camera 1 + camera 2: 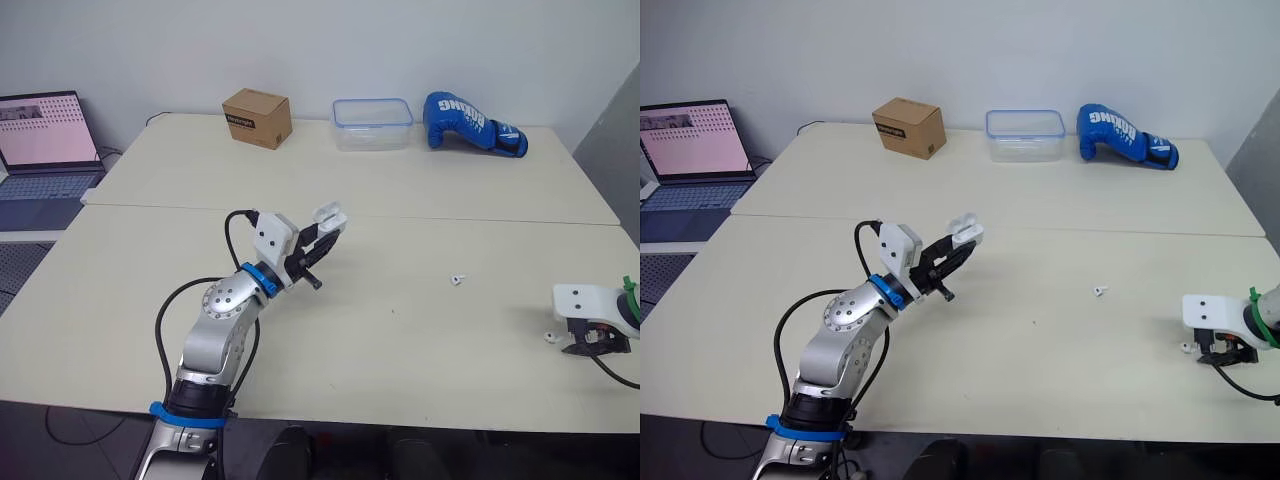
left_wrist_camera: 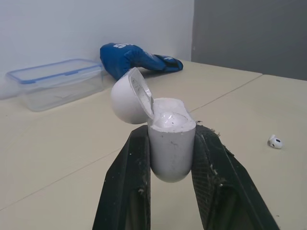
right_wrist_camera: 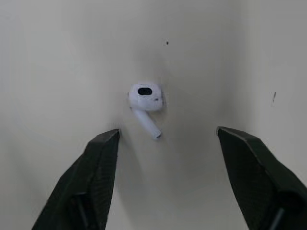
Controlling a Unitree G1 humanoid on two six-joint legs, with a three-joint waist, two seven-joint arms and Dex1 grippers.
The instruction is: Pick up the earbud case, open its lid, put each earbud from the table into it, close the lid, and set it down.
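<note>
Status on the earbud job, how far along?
Done: earbud case held up in the left tool, lid open. In hand: right tool open above one earbud on the table, not touching it. Left: seat that earbud and the second earbud lying mid-table, close the lid, set the case down.

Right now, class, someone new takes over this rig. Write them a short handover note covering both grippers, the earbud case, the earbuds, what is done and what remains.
Left gripper: shut on the earbud case, held above the table, lid open.
Right gripper: open over one earbud on the table, not touching it.
The other earbud lies on the table between the two arms.
Done: case picked up, lid opened.
Left: both earbuds in, lid closed, case set down.
</note>
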